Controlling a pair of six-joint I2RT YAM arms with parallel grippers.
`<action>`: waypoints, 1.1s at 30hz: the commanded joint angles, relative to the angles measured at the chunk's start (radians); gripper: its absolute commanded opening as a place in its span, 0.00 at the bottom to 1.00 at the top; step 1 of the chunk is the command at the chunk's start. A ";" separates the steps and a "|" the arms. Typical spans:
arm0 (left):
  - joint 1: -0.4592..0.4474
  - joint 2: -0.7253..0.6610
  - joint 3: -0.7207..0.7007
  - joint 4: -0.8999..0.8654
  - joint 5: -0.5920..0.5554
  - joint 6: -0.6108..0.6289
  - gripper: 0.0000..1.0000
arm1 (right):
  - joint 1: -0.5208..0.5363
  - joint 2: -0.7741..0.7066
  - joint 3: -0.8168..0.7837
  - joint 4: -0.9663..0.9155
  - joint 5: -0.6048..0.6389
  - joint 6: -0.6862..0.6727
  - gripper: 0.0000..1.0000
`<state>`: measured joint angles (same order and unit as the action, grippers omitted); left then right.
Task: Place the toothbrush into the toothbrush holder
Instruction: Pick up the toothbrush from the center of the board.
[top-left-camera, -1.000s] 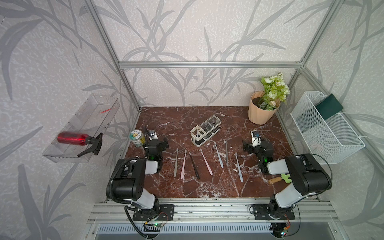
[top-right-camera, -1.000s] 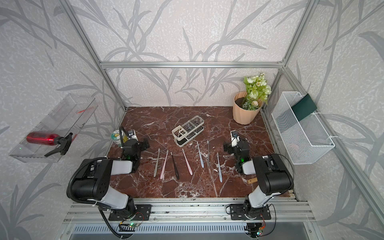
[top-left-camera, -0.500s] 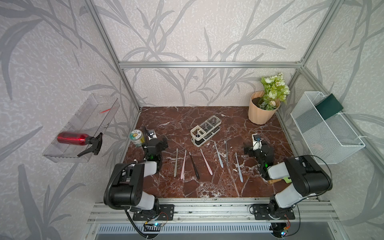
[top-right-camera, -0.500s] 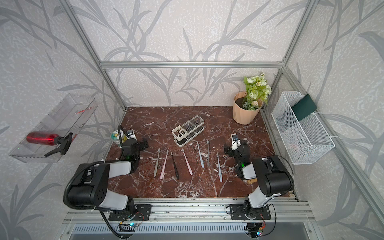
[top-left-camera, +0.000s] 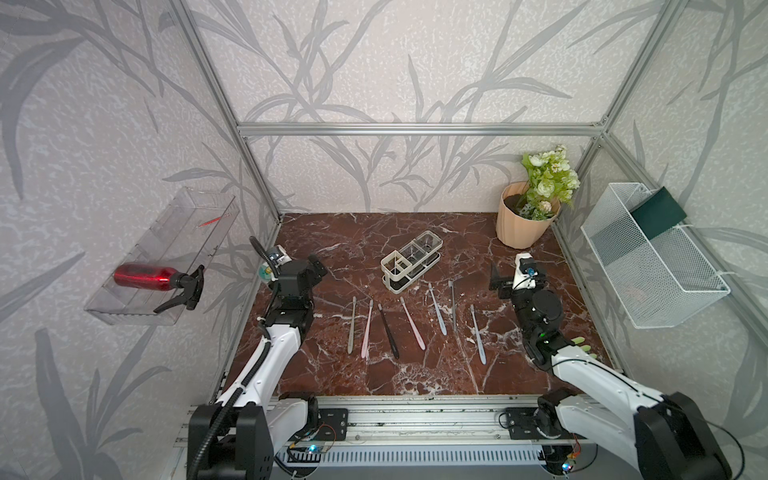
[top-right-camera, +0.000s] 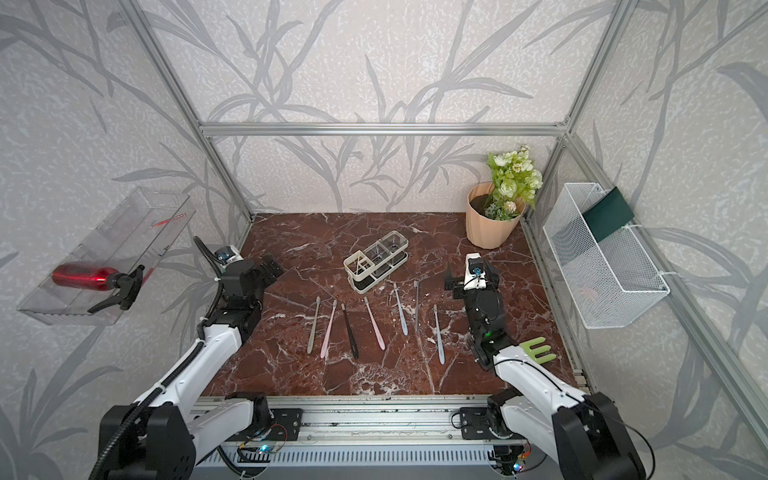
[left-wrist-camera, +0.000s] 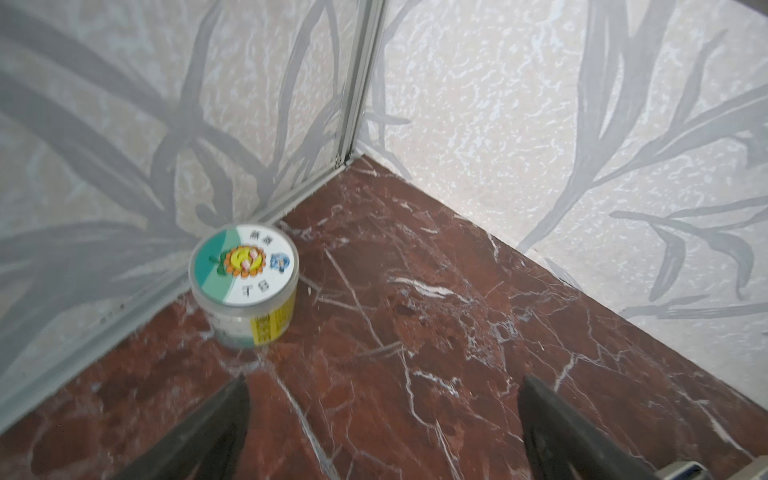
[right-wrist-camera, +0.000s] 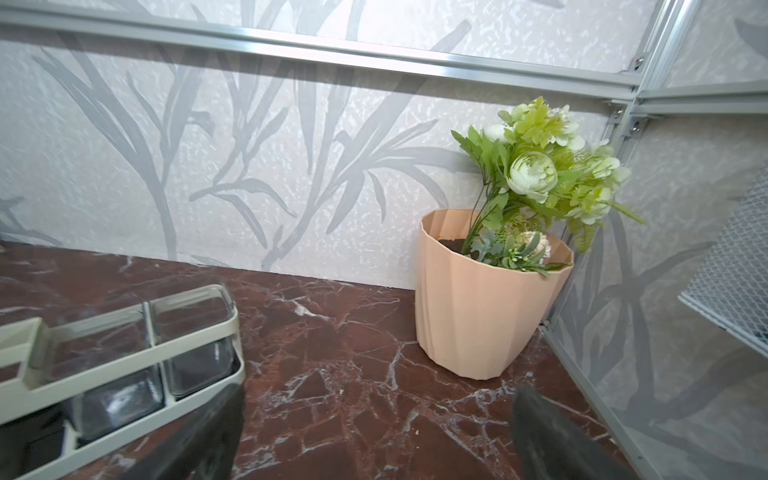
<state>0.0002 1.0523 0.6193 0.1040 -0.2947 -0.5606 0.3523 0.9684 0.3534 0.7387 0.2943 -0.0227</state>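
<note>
well, nothing is in hand yet. the left tool (top-left-camera: 316, 268) hangs spread wide and empty at the left edge of the counter (top-left-camera: 374, 232), at middle left of the frame in both top views. its wrist view shows the two fingers (left-wrist-camera: 216, 424) apart with only bare marble between them, and a small labelled jar (left-wrist-camera: 245, 274) ahead in the corner. the right tool (top-left-camera: 498, 282) is likewise released and empty, at middle right, aimed past the toothbrush holder (top-left-camera: 411, 259) towards the peach flower pot (top-left-camera: 521, 224).

seven toothbrushes (top-left-camera: 412, 324) lie flat in a loose fan across the centre of the frame, apart from one another and pointing roughly towards the holder. they were likely laid that way so either arm can pinch a handle without nudging a neighbour. the holder stands just above the row, turned at an angle, and no brush stands in its clear compartments.

my guess is that this is the approach step: the arms flank the row, jaws wide in readiness. the thin handles lie flush on the stone, so a pick probably calls for a low, square pinch.
</note>
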 joint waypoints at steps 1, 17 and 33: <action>0.000 -0.107 -0.061 -0.069 0.077 -0.211 0.99 | 0.001 -0.109 0.062 -0.319 0.019 0.263 0.99; -0.046 -0.052 0.048 -0.287 0.190 -0.189 0.99 | -0.069 -0.194 0.099 -0.598 -0.164 0.566 0.99; -0.247 0.062 0.206 -0.694 0.101 -0.203 0.95 | -0.029 -0.112 0.231 -0.942 -0.166 0.541 0.99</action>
<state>-0.2256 1.0969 0.7860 -0.4896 -0.1570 -0.7555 0.3035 0.8497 0.5583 -0.1650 0.1295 0.5270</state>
